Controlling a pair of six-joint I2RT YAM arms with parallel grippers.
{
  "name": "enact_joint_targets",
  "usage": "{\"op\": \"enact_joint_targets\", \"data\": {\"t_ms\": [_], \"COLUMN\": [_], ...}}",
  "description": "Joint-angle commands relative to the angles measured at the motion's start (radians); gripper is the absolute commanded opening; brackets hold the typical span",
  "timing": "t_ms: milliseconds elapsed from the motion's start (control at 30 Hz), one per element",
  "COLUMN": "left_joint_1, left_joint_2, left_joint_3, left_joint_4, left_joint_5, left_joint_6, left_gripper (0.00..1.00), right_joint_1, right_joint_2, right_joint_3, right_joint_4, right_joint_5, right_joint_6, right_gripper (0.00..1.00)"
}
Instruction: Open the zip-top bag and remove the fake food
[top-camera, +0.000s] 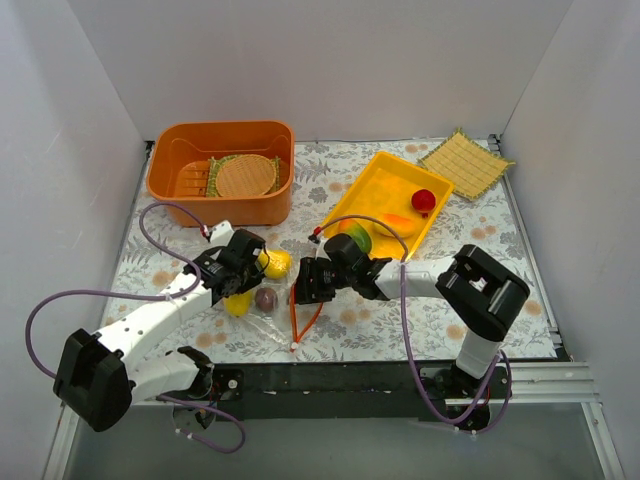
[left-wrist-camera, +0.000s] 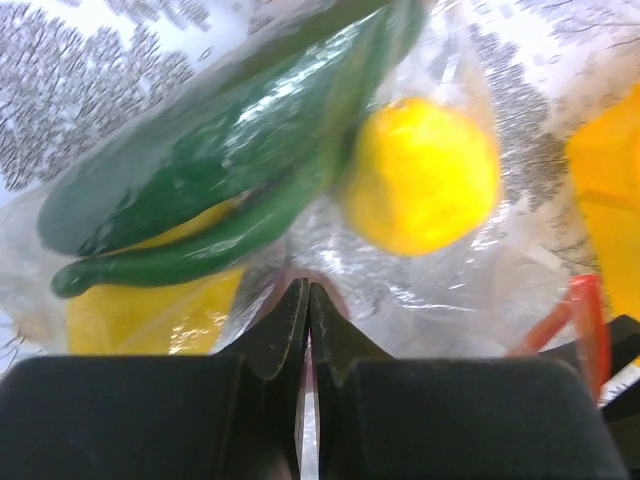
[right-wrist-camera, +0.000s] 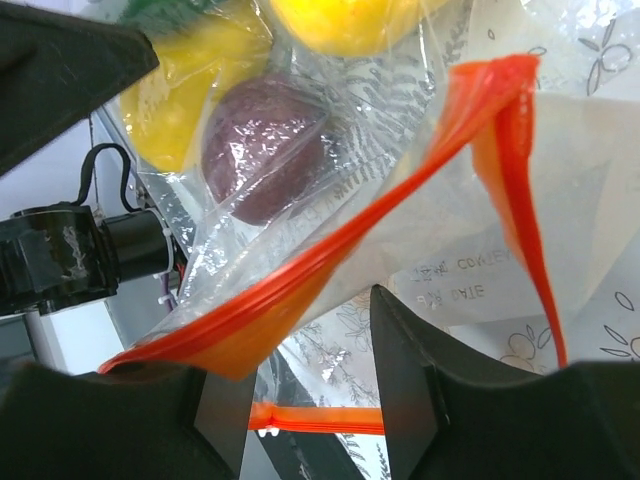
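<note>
The clear zip-top bag (top-camera: 268, 322) lies between my two grippers, its orange-red zip strip (top-camera: 298, 318) gaping towards the right arm. Inside it are fake food pieces: a round yellow fruit (left-wrist-camera: 422, 175), a long green vegetable (left-wrist-camera: 230, 150), another yellow piece (left-wrist-camera: 150, 310) and a dark purple one (right-wrist-camera: 262, 150). My left gripper (left-wrist-camera: 307, 285) is shut on nothing, above the food. My right gripper (right-wrist-camera: 305, 340) is open at the bag's mouth, and one lip of the zip strip (right-wrist-camera: 330, 260) drapes across its left finger.
A yellow tray (top-camera: 385, 175) at the back right holds a red piece (top-camera: 423, 200), an orange piece (top-camera: 398, 220) and a green one (top-camera: 355, 237). An orange basket (top-camera: 165, 175) at the back left holds a round woven mat (top-camera: 245, 175). A square straw mat (top-camera: 465, 162) lies far right.
</note>
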Motion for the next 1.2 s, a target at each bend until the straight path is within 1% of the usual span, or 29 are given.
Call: {"op": "enact_joint_targets", "data": {"t_ms": [0, 167, 267, 400, 633, 767, 933, 1067, 1167], "left_joint_1": [0.0, 0.0, -0.002, -0.002, -0.016, -0.029, -0.063, -0.082, -0.091], "left_joint_2": [-0.04, -0.027, 0.009, 0.023, 0.023, 0.013, -0.015, -0.021, -0.015], "left_joint_3": [-0.059, -0.131, -0.154, -0.175, -0.203, -0.223, -0.25, -0.279, -0.295], "left_joint_4": [-0.073, -0.01, 0.038, 0.119, 0.174, 0.197, 0.211, 0.229, 0.24], "left_joint_5": [-0.015, 0.021, 0.031, 0.054, 0.11, 0.141, 0.164, 0.169, 0.161], "left_joint_6": [-0.047, -0.061, -0.079, -0.074, -0.096, -0.127, -0.176, -0.205, -0.219], "left_gripper": [0.0, 0.0, 0.0, 0.0, 0.0, 0.0, 0.0, 0.0, 0.0], "right_joint_1": [-0.001, 0.001, 0.004, 0.012, 0.022, 0.041, 0.064, 0.076, 0.082], "right_joint_2": [0.017, 0.025, 0.042, 0.057, 0.074, 0.078, 0.1, 0.109, 0.118], "right_joint_3": [0.023, 0.034, 0.054, 0.079, 0.115, 0.148, 0.186, 0.191, 0.197], "right_joint_4": [0.043, 0.054, 0.053, 0.045, 0.017, -0.052, -0.18, -0.227, -0.239], "right_joint_5": [-0.03, -0.04, -0.049, -0.049, -0.052, -0.035, 0.005, 0.026, 0.008], "right_joint_6": [0.002, -0.004, -0.014, -0.023, -0.049, -0.081, -0.132, -0.152, -0.17], "right_gripper": [0.55, 0.59, 0.6, 0.6, 0.64, 0.69, 0.71, 0.74, 0.76]}}
